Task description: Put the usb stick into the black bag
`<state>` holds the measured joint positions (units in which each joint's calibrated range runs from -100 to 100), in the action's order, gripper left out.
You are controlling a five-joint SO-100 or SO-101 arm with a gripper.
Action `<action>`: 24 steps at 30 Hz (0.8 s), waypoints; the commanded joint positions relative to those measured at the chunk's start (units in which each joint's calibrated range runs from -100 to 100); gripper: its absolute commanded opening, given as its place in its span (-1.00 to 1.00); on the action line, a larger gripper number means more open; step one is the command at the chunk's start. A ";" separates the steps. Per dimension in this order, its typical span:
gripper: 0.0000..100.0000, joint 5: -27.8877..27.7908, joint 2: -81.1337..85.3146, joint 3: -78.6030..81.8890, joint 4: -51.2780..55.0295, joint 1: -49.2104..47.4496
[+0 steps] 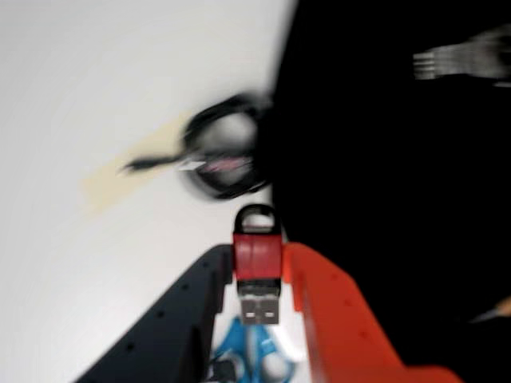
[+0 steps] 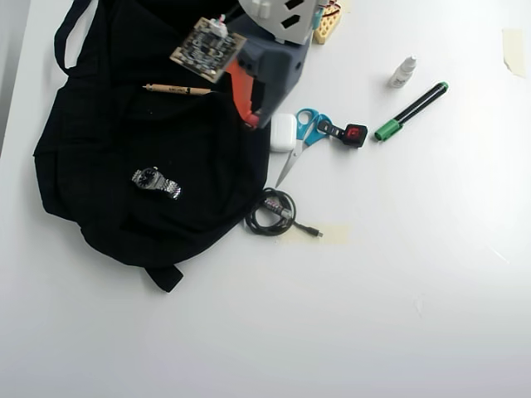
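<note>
Hand (image 1: 257, 275) clamped on usb stick (image 1: 257, 259) (metal plug exposed), at black bag (image 2: 124, 166) edge.

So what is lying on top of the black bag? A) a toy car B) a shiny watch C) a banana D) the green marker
B: in the overhead view a shiny watch lies on the black bag, along with a pencil.
</note>
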<state>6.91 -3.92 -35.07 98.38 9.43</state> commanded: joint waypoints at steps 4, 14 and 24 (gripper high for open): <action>-0.96 -0.46 1.93 -0.24 0.24 9.42; -0.96 -3.97 2.01 18.63 -11.30 24.00; -0.36 -3.35 2.51 32.82 -23.01 24.53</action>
<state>3.39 -4.00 0.00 75.37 35.12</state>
